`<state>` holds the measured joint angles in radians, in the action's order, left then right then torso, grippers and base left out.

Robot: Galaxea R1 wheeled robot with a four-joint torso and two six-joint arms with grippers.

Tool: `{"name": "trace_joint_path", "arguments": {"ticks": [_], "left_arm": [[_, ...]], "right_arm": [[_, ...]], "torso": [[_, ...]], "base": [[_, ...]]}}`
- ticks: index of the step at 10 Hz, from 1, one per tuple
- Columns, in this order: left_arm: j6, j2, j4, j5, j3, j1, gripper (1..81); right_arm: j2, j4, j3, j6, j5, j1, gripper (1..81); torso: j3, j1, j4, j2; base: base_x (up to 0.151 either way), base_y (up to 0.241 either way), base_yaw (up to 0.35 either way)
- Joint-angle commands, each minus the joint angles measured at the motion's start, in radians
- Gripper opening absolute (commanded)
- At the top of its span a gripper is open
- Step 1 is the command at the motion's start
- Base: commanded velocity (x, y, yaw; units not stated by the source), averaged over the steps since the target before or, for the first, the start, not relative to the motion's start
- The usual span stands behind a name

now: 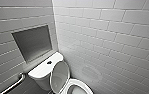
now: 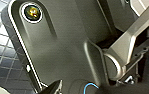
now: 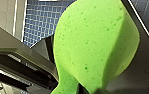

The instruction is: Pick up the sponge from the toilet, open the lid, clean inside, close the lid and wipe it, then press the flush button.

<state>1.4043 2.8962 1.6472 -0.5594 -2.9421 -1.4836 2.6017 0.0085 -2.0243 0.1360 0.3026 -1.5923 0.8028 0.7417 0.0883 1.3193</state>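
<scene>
Green sponge (image 3: pixel 95 42) pinched by right gripper (image 3: pixel 77 88), bulging beyond it, left gripper (image 2: pixel 55 87) open, white toilet (image 1: pixel 84 86) lid (image 1: pixel 60 76) up, flush button (image 1: pixel 49 62) on tank (image 1: pixel 40 72)

A small bathroom — a white toilet (image 1: pixel 43 73) with its lid (image 1: pixel 60 76) raised stands in a corner of pale, brick-pattern wall tiles (image 1: pixel 110 37), below a recessed niche (image 1: pixel 33 42) and beside a metal grab rail (image 1: pixel 16 82).

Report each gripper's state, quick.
Left gripper: open.
Right gripper: closed, holding the sponge.
</scene>
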Motion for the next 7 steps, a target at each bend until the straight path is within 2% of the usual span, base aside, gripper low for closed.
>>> {"name": "trace_joint_path", "arguments": {"ticks": [1,2,3,5,6,7], "left_arm": [[-0.252,0.101,-0.214,0.295,-0.029,-0.042,81.1],[-0.402,0.140,-0.358,0.386,-0.029,-0.054,81.1],[-0.568,0.167,-0.520,0.444,-0.028,-0.062,81.1],[-0.983,0.221,-0.919,0.557,-0.025,-0.057,81.1],[-1.162,0.227,-1.090,0.562,-0.022,-0.053,81.1],[-1.303,0.230,-1.233,0.565,-0.017,-0.044,81.1]], "right_arm": [[-0.022,-0.022,0.012,-0.001,-0.059,0.021,1.0],[-0.022,-0.022,0.012,0.001,-0.059,0.021,1.0],[-0.022,-0.022,0.007,0.002,-0.059,0.019,1.0],[-0.019,-0.021,-0.002,0.007,-0.059,0.019,1.0],[-0.016,-0.021,-0.003,0.008,-0.059,0.019,1.0],[-0.015,-0.021,-0.005,0.008,-0.059,0.019,1.0]], "torso": [[0.000,0.000,0.000,0.000],[0.000,0.000,0.000,0.000],[0.000,0.000,0.000,0.000],[0.000,0.000,0.000,0.000],[0.000,0.000,0.000,0.000],[0.000,-0.001,0.000,0.000]], "base": [[0.000,0.000,0.000],[0.000,0.000,0.000],[0.000,0.000,0.000],[0.000,0.000,0.000],[0.000,0.000,0.000],[0.000,0.000,0.000]]}}
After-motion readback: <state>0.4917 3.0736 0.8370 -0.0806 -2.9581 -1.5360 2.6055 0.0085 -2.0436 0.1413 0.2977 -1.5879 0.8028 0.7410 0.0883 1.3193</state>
